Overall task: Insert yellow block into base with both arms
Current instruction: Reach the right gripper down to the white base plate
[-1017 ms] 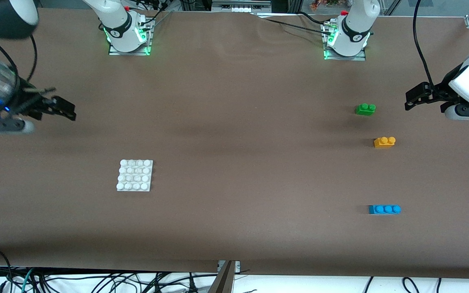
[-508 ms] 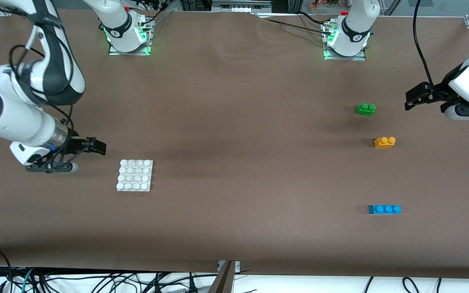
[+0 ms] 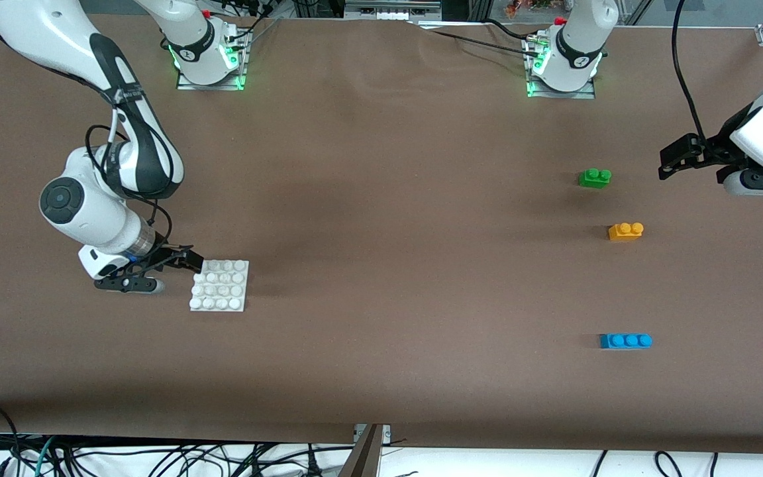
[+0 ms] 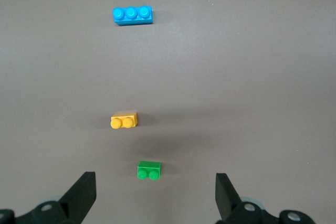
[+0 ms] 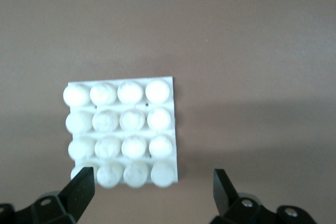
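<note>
Though beside right tool, base untouched

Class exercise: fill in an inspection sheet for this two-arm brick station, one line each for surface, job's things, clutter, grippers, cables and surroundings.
Surface: brown table cover, slightly rippled near the arm bases.
Job's things: yellow block lies free toward the left arm's end; white base flat toward the right arm's end.
Clutter: green brick farther from the front camera than the yellow block, blue brick nearer.
Grippers: right gripper open, at the base's edge; left gripper open, waiting, holding nothing.
Cables: black cable hangs to the left arm; loose cables below the table's edge.
Surroundings: metal frame parts and equipment beyond the table's far edge.
</note>
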`<state>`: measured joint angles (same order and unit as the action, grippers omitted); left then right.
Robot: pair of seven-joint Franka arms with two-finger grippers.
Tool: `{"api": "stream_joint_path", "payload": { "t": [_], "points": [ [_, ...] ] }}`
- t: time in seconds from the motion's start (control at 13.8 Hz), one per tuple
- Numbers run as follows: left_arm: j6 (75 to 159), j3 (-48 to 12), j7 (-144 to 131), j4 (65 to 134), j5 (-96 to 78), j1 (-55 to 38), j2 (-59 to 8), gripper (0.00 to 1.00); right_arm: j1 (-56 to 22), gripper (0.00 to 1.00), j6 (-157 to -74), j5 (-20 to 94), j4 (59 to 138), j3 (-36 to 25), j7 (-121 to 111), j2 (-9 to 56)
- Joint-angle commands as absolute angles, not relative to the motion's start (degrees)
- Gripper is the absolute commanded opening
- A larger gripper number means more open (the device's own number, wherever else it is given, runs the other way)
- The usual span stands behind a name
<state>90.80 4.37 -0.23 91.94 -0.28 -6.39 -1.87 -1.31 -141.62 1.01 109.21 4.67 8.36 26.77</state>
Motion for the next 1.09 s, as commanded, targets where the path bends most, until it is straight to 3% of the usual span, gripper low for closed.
{"api": "stream_joint_path", "payload": {
  "t": [0.0, 0.22, 1.02],
  "points": [
    [90.0, 4.39, 0.7, 91.85, -1.76, -6.07, -1.32, 1.0, -1.32, 1.0, -147.02, 2.2, 109.25, 4.66, 8.88, 29.78],
    [90.09, 4.39, 0.7, 91.85, -1.76, -6.07, -1.32, 1.0, -1.67, 1.0, -152.92, 3.16, 109.16, 4.66, 8.88, 33.3],
    [90.0, 4.39, 0.7, 91.85, -1.76, -6.06, -1.32, 1.0, -2.64, 0.99, -157.5, 4.04, 109.6, 4.66, 8.88, 37.09]
  ]
}}
